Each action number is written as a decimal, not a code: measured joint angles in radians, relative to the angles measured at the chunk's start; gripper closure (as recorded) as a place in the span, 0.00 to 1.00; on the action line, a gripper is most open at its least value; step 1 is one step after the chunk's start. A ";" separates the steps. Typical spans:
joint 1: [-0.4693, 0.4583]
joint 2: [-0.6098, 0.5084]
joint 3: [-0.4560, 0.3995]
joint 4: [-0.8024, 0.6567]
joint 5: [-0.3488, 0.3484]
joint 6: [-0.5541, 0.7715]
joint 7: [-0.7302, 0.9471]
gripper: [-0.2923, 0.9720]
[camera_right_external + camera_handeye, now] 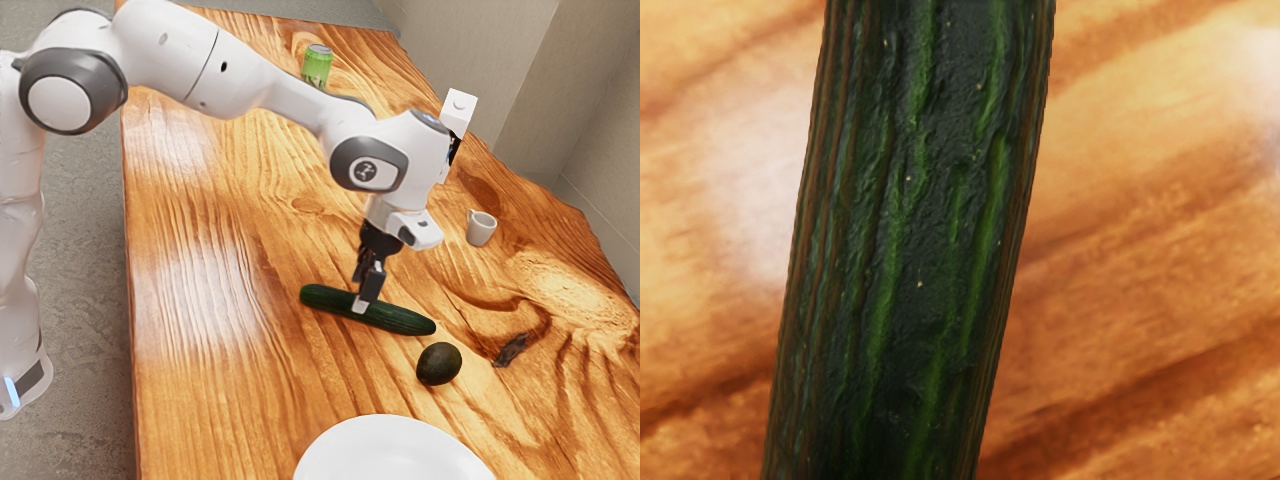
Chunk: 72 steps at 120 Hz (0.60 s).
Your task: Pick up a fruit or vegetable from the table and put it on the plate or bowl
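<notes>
A long dark green cucumber (395, 315) lies flat on the wooden table (220, 300); in the wrist view the cucumber (910, 250) sits right under my hand. My gripper (362, 292) is down over its middle-left part, open, with one finger on the near side and the other behind it. A dark avocado (439, 363) rests just in front of the cucumber's right end. A white plate (385, 450) sits at the table's near edge, below the avocado.
A small white cup (481, 227) stands to the right of my hand. A green can (318, 65) stands at the far end of the table. A small dark scrap (511, 350) lies right of the avocado.
</notes>
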<state>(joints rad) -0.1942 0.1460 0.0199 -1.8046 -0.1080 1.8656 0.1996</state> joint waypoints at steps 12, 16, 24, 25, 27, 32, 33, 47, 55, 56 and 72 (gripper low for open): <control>0.002 0.026 0.011 0.009 -0.001 0.002 0.006 0.26; 0.002 0.031 0.014 0.010 -0.001 0.002 0.007 0.26; 0.002 0.034 0.019 0.011 -0.002 0.003 0.011 0.26; 0.002 0.034 0.020 0.011 -0.002 0.003 0.011 0.26; 0.002 0.035 0.021 0.011 -0.002 0.003 0.012 0.26; 0.002 0.038 0.022 0.011 -0.003 0.004 0.013 0.26; 0.002 0.039 0.022 0.011 -0.003 0.005 0.014 0.26; 0.001 0.051 0.023 0.011 -0.005 0.015 0.021 0.26; 0.001 0.059 0.023 0.011 -0.006 0.021 0.025 0.26; 0.001 0.060 0.023 0.011 -0.006 0.022 0.025 0.26; 0.001 0.075 0.024 0.011 -0.007 0.032 0.032 0.26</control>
<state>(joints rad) -0.1934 0.2208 0.0436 -1.7936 -0.1146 1.8972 0.2313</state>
